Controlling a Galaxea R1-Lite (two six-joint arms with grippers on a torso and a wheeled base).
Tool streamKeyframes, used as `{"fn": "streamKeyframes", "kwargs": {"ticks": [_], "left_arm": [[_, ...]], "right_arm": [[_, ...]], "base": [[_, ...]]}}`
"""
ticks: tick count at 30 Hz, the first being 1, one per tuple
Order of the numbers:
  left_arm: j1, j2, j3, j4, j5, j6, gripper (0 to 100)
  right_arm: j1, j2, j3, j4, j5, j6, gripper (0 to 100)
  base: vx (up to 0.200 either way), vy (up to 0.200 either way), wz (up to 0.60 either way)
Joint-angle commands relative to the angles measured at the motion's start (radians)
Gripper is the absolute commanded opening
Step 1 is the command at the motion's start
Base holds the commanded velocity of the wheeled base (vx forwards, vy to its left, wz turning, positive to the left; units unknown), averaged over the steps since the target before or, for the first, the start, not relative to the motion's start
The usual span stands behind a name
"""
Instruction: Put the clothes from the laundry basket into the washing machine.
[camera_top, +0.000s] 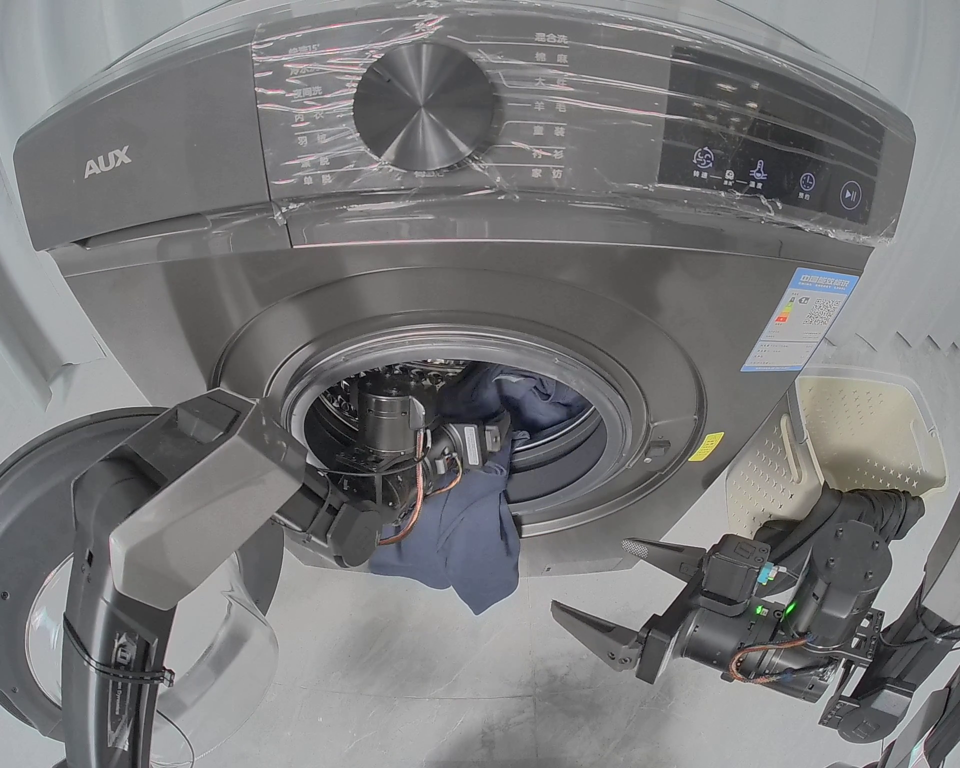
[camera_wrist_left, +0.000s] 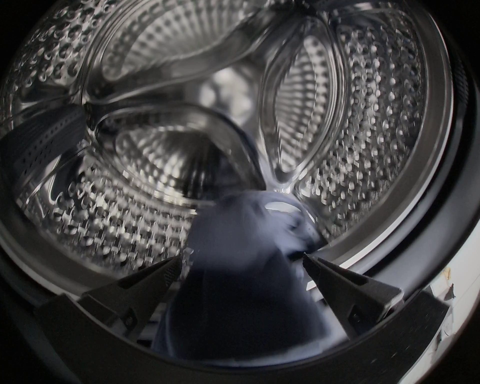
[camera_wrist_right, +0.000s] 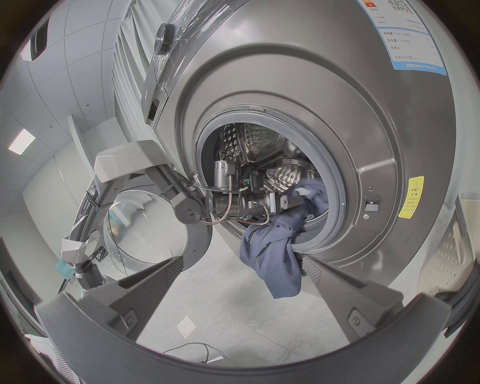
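Navy blue garment is hanging over the lower rim of the round opening of the washing machine, in the middle of the head view. Its upper part is lying inside the opening and its lower part is drooping outside toward the floor. My left arm is reaching from the lower left of the frame into the opening.

In the left wrist view my left gripper is standing open, with its two fingers spread wide at the bottom of the frame. The garment is bulging up between them without being pinched; whether the cloth is touching the fingers I cannot tell. Behind it the steel drum is showing its dimpled wall.

My right gripper is hovering at the lower right of the head view, in front of the machine and apart from it, with fingers spread and holding nothing. The cream laundry basket is standing at the right edge, just beside the machine. The round door is standing open at the lower left.
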Motion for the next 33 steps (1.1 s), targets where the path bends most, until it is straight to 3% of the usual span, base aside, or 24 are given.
{"fn": "streamKeyframes", "kwargs": {"ticks": [1, 6, 15, 23, 24, 28, 33], "left_arm": [[-0.013, -0.146, 0.154, 0.104, -0.027, -0.007, 100], [-0.041, -0.184, 0.251, 0.144, -0.102, 0.001, 100], [-0.059, -0.134, 0.257, 0.135, -0.112, 0.042, 100], [-0.045, -0.046, 0.193, 0.125, -0.101, 0.06, 100], [-0.041, -0.045, 0.188, 0.127, -0.099, 0.062, 0], [-0.034, -0.042, 0.162, 0.125, -0.098, 0.073, 0], [-0.028, -0.04, 0.085, 0.096, -0.075, 0.06, 0]], "right_arm": [[0.002, 0.003, -0.001, -0.001, 0.0, -0.001, 100], [0.002, 0.004, -0.001, 0.001, 0.0, 0.0, 100], [0.009, 0.004, -0.001, -0.001, 0.0, 0.0, 100], [0.017, 0.009, -0.002, -0.001, 0.0, 0.0, 100], [0.017, 0.009, -0.002, -0.001, -0.001, 0.0, 100], [0.019, 0.011, -0.002, -0.001, 0.0, 0.006, 100], [0.019, 0.014, -0.007, -0.001, 0.0, 0.006, 100]], "base": [[0.0, 0.0, 0.0], [0.0, 0.0, 0.0], [0.0, 0.0, 0.0], [0.0, 0.0, 0.0], [0.0, 0.0, 0.0], [0.0, 0.0, 0.0], [0.0, 0.0, 0.0]]}}
